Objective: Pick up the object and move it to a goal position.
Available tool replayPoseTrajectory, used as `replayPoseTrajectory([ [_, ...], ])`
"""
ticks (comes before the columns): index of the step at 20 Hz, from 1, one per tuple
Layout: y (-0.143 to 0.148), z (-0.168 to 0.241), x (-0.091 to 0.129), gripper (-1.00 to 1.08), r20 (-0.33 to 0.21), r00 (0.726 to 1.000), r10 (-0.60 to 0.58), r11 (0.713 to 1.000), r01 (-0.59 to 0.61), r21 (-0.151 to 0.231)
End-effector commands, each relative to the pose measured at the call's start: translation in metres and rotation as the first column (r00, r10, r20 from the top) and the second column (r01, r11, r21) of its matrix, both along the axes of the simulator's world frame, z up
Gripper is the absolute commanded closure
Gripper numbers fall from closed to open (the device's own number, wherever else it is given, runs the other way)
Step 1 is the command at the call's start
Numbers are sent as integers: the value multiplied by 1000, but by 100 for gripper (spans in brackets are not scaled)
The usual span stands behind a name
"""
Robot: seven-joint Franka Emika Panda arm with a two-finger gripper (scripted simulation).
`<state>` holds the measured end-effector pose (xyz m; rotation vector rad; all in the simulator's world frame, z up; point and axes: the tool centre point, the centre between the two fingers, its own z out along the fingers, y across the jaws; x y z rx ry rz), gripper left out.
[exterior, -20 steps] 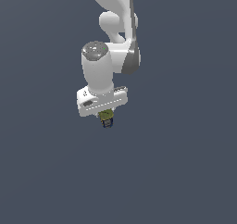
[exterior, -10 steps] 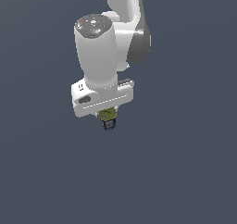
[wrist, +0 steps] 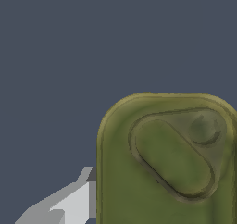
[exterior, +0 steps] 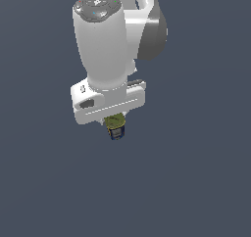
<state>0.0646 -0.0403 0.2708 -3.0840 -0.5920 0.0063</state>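
Note:
In the exterior view the object [exterior: 116, 130] is a tiny box-shaped can with rounded corners, with an olive-green upper part and a dark blue-black lower part. It hangs just under the white hand of my gripper [exterior: 116, 125], which is shut on it. The hand hides most of the fingers there, but the object's top shows. In the wrist view the object's olive-green top [wrist: 166, 163] looms large, showing an oval recess and a small round dimple. One grey finger [wrist: 74, 202] lies against its side. No support shows under the object.
A plain dark blue-grey background [exterior: 201, 187] surrounds the arm on all sides. The bulky white wrist link [exterior: 103, 40] and grey elbow joint [exterior: 153, 33] rise above the hand.
The arm's upper links have swung closer and look larger. The hand and the held object stay at nearly the same spot in the exterior view, and the grip is unchanged.

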Motion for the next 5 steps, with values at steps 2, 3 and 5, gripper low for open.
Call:
replayPoseTrajectory([
  [2, 1, 7, 4, 108, 4, 1000, 0, 1000, 0, 0],
  [3, 1, 7, 5, 108, 4, 1000, 0, 1000, 0, 0],
  [5, 1, 8, 5, 108, 4, 1000, 0, 1000, 0, 0],
])
